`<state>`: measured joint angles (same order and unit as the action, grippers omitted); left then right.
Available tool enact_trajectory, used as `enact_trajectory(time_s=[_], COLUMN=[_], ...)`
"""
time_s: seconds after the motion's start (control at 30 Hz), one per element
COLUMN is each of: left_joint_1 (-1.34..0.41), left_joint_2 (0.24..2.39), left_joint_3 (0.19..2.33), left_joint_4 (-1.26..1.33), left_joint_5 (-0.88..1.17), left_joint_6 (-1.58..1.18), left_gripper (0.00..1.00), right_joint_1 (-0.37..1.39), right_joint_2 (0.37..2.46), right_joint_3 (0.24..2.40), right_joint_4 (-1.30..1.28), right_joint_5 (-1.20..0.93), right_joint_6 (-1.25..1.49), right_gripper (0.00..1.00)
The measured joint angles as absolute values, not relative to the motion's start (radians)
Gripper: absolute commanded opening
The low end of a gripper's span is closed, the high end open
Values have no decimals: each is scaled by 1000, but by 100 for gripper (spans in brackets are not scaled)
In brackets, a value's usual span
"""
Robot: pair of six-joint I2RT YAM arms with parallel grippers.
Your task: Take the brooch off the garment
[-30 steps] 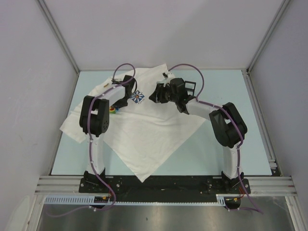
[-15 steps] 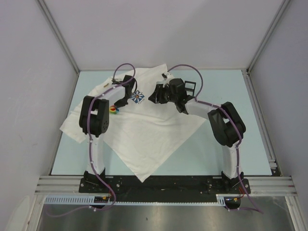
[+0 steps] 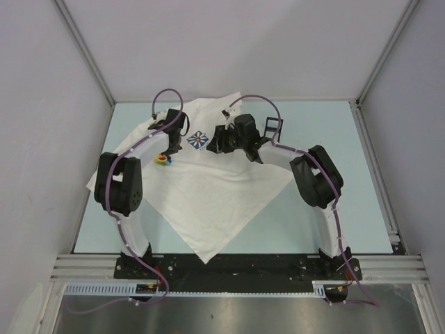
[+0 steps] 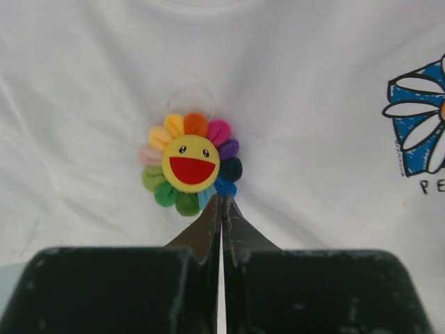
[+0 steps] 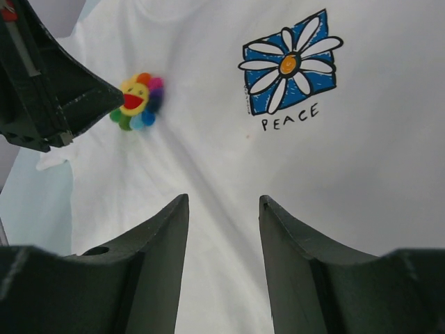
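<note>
Looking through the left wrist camera, I see the left claw clenched, its two fingers pressed flat together with only a thin seam between them. Their tips sit at the lower edge of the brooch, a rainbow-petalled flower with a yellow smiling face. It lies directly ahead of the claw on the shirt. Creases in the cloth run out from the tips; whether a fold is pinched between them I cannot tell. The blue-and-white daisy emblem lies off to this claw's right.

The right claw is released, fingers spread wide above bare white cloth, holding nothing. Ahead of it and slightly right is the emblem, with PEACE printed beneath. Ahead and to its left is the brooch, with the left claw's tip pointing at it. From overhead, the shirt lies spread crookedly on the table, with both claws over its chest and the emblem between them.
</note>
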<state>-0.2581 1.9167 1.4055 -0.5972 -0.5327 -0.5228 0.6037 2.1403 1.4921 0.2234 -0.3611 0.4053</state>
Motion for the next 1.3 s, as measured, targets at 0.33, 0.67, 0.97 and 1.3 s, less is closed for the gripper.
enact_trajectory(time_s=[0.33, 0.67, 0.97, 1.3], left_joint_1=[-152, -115, -34, -2], left_joint_2=[1725, 1737, 1798, 1830], left_joint_3=[1193, 1214, 1213, 1177], left_joint_4=[-417, -447, -490, -496], left_joint_5=[-337, -280, -246, -175], left_joint_6=[-633, -707, -771, -787], left_gripper=[0, 0, 0, 0], right_joint_1=[614, 651, 733, 743], right_joint_2=[2216, 2465, 2687, 2834], right_joint_3=[1585, 1932, 2247, 2395], right_joint_4=[195, 149, 57, 101], right_joint_5=[-438, -550, -578, -619], right_joint_6=[389, 506, 628, 800], right_gripper=[52, 50, 43, 47])
